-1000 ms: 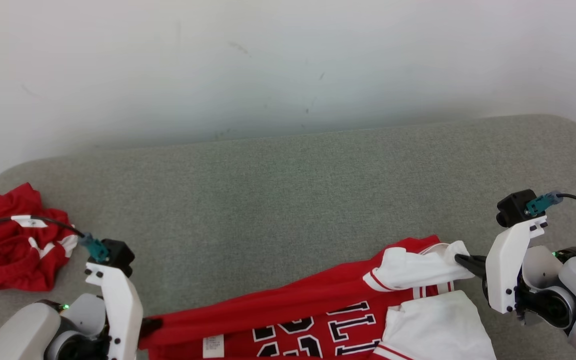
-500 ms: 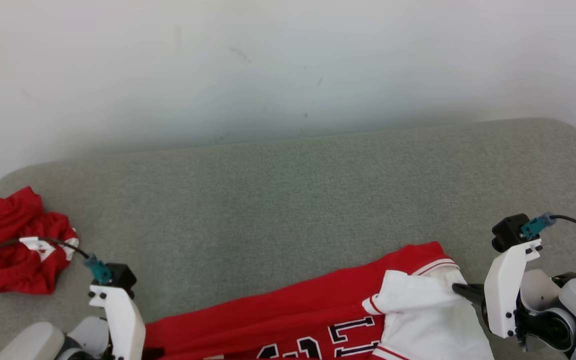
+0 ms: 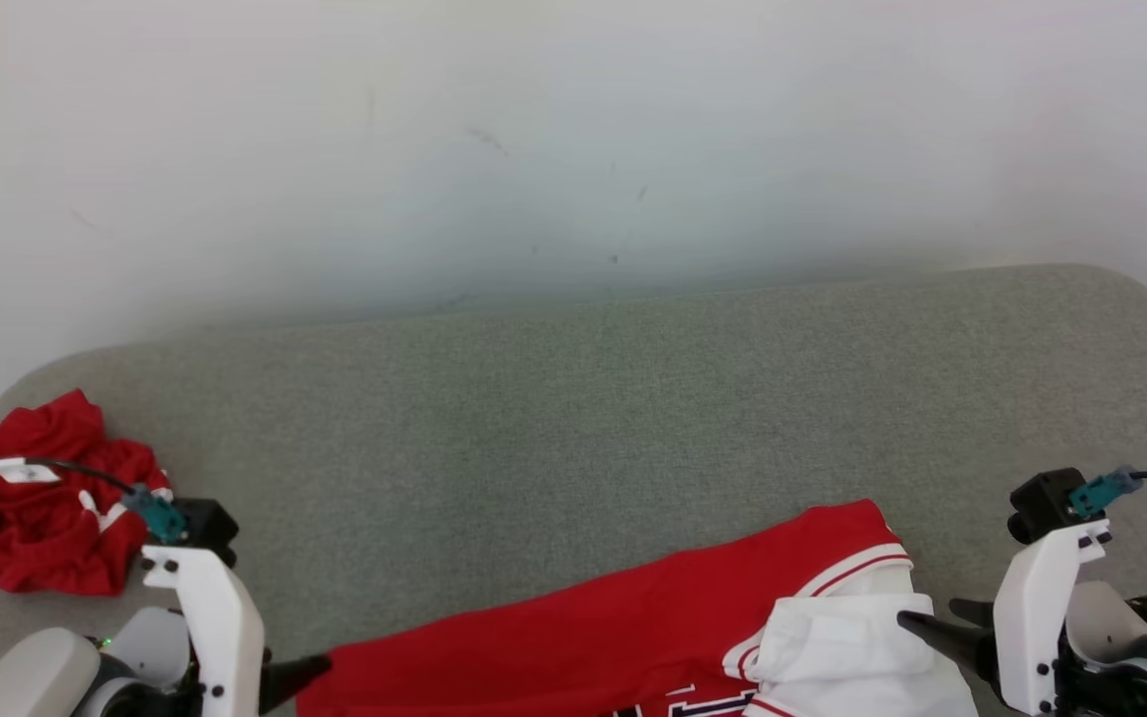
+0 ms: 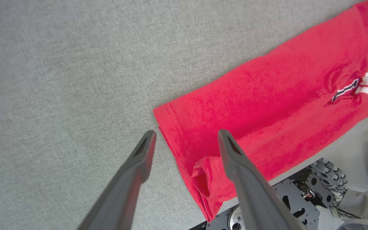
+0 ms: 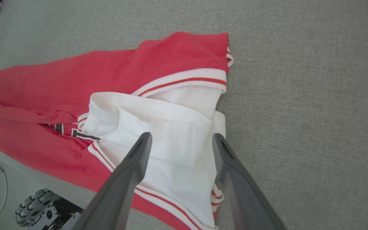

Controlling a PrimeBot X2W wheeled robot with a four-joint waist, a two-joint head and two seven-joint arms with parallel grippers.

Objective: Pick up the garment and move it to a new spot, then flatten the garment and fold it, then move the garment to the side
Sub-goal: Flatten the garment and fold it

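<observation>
your l gripper (image 4: 186, 132) and r gripper (image 5: 181, 135) let go of the jersey (image 3: 613, 637) since a sec ago. both now spread wide, holding nothing. red hem corner lies betw l fingers (image 4: 139, 166); white part sits under r fingers (image 5: 232, 172). jersey's on the grey pad (image 3: 573, 398); red heap (image 3: 46, 498) just beyond l gripper, apart.
</observation>
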